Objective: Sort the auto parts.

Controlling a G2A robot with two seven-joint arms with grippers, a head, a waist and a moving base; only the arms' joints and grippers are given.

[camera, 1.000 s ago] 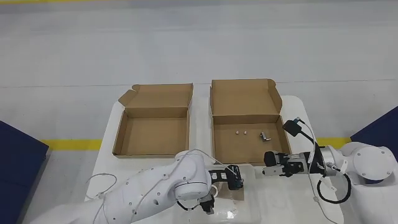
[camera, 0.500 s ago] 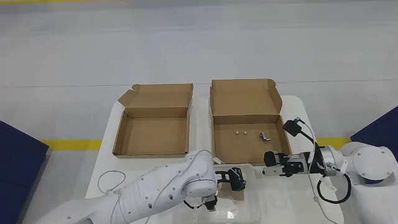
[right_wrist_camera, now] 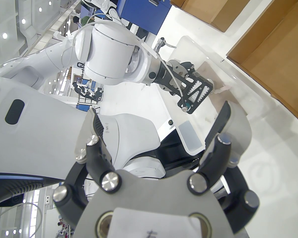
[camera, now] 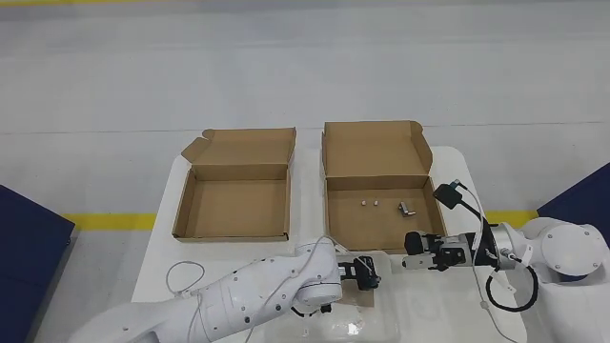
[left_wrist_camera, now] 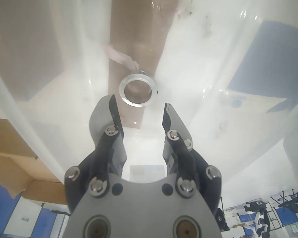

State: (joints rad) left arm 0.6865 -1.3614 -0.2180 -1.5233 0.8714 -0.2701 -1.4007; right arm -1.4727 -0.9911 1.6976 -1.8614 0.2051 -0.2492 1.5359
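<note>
- Two open cardboard boxes sit side by side at the back of the white table (camera: 448, 167). The left box (camera: 232, 208) has a bare floor, and the right box (camera: 381, 217) holds three small metal parts (camera: 407, 210) near its back wall.
- A clear bin (camera: 386, 295) stands at the table's near edge, in front of the right box. Its glossy walls rise on both sides of the left gripper (camera: 367, 274).
- A pale pink strip (left_wrist_camera: 119, 57) lies just past the ring; I cannot tell whether they touch.
- The left arm stretches across the front of the table, with its gripper inside the bin and its fingers spread apart, holding nothing.
- The right gripper (right_wrist_camera: 160, 118) hangs just beside the bin, level and pointed at the left gripper — fingers wide apart, empty.
- The metal ring (left_wrist_camera: 137, 90) lies in the bin directly ahead of the left fingertips, not between them.
- The ring is round, with no long axis — its bore faces the wrist camera, and a small screw sits on the rim's side away from the fingers.
</note>
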